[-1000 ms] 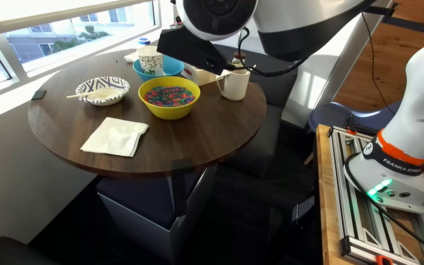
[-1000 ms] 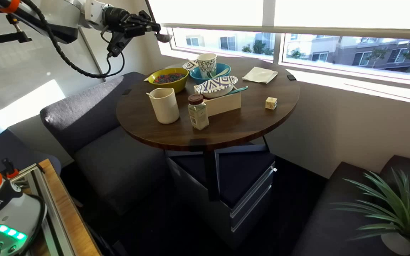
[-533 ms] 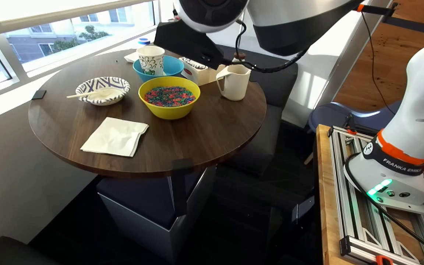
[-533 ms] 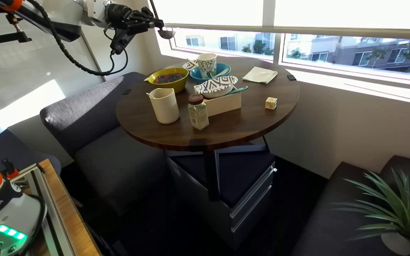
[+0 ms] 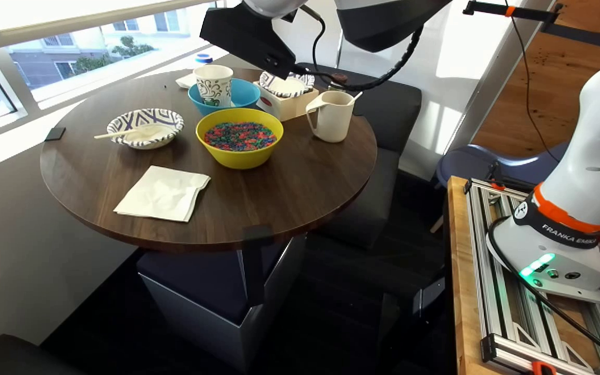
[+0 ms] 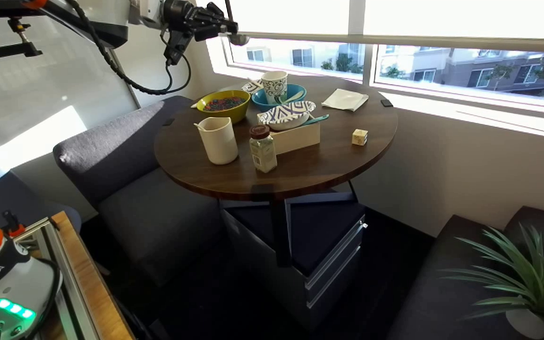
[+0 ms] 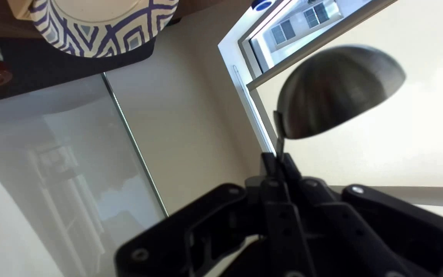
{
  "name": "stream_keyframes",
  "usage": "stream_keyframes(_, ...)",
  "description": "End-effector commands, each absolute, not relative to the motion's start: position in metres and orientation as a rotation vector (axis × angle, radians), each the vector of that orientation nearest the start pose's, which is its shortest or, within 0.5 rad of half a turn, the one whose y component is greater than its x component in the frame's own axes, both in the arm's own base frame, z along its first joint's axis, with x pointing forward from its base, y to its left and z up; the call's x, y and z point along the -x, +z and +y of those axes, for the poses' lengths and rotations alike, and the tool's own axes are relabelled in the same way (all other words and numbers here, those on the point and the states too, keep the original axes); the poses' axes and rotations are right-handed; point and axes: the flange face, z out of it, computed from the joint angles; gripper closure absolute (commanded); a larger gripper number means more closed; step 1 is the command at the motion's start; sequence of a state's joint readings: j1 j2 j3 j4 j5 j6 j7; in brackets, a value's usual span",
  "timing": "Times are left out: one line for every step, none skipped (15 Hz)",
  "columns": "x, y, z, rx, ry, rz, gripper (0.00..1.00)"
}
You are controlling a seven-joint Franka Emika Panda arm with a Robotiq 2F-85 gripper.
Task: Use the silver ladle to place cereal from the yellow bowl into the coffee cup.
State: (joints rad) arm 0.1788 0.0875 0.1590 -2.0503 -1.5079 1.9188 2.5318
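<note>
Up and across swings the gripper (image 6: pixel 232 28) since a second ago, ladle (image 6: pixel 239 40) and all, and the striped bowl (image 5: pixel 288 89) on the box (image 5: pixel 300 104) pops into sight in an exterior view. Jaws pinched tight on the thin handle (image 7: pixel 280 144), scoop (image 7: pixel 338 92) poking out just beyond! Whether anything sits inside, I can't tell. Down on the table (image 5: pixel 248 208), cereal (image 5: pixel 240 137) lies in the yellow bowl (image 5: pixel 240 159); just beside it, the coffee cup (image 5: pixel 214 87) stands inside the blue bowl (image 5: pixel 248 96).

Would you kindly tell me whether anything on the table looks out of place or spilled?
No spill shows. Slightly odd: the patterned cup stands inside the blue bowl, and a patterned bowl perches on a box; neither sits directly on the table.
</note>
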Motion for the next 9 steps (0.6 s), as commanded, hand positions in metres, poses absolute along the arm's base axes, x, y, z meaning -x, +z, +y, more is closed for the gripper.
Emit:
stream_keyframes(-0.582, 0.425, 0.108, 2.093, -2.008, 1.8, 0.99)
stream_keyframes(-0.584, 0.422, 0.104, 2.097, -1.987, 1.805, 0.99)
stream_keyframes(-0.587, 0.419, 0.1, 2.099, -1.948, 1.81, 0.99)
stream_keyframes(-0.589, 0.418, 0.095, 2.11, -1.912, 1.81, 0.99)
stream_keyframes(-0.591, 0.416, 0.091, 2.113, -1.886, 1.81, 0.99)
stream_keyframes(-0.593, 0.416, 0.086, 2.113, -1.862, 1.812, 0.99)
stream_keyframes(-0.595, 0.415, 0.08, 2.116, -1.828, 1.812, 0.99)
stream_keyframes(-0.597, 0.414, 0.075, 2.127, -1.798, 1.811, 0.99)
stream_keyframes(-0.6, 0.413, 0.07, 2.134, -1.761, 1.814, 0.99)
